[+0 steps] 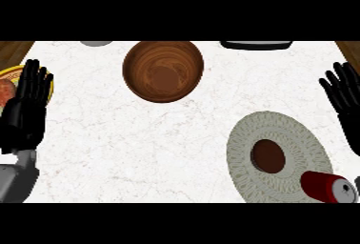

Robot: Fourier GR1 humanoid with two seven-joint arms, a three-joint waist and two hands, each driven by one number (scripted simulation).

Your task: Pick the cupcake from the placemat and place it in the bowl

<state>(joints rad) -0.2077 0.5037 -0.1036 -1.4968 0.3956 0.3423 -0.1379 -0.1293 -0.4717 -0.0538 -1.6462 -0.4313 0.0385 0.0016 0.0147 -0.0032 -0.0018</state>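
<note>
Nearest the camera, a dark red metal can [329,187] lies tilted on the edge of the round grey woven placemat [277,128]. On this placemat stands the round brown cupcake [268,156], seen from above, so no long axis shows. Farther away sits the brown wooden bowl [163,70]. Both black hands, left [25,107] and right [346,97], rest open at the sides, fingers straight up, holding nothing.
</note>
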